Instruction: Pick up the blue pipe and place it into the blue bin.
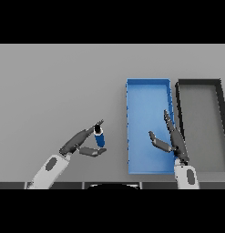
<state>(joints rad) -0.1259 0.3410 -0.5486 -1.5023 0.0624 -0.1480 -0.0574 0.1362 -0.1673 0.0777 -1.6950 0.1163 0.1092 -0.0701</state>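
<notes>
The left hand (82,143) is open around the short, smooth blue pipe (99,137), left of the shallow rectangular blue bin (148,86). The right hand (171,141) hovers spread over that bin's right side, beside a dark grey bin (199,83) on the matte grey table (54,82).

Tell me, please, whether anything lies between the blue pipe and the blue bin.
Nothing visible does. The blue pipe sits between the open fingers of the left robot hand, and only bare table separates it from the blue bin. The right robot hand hangs over the bin's right side.
</notes>
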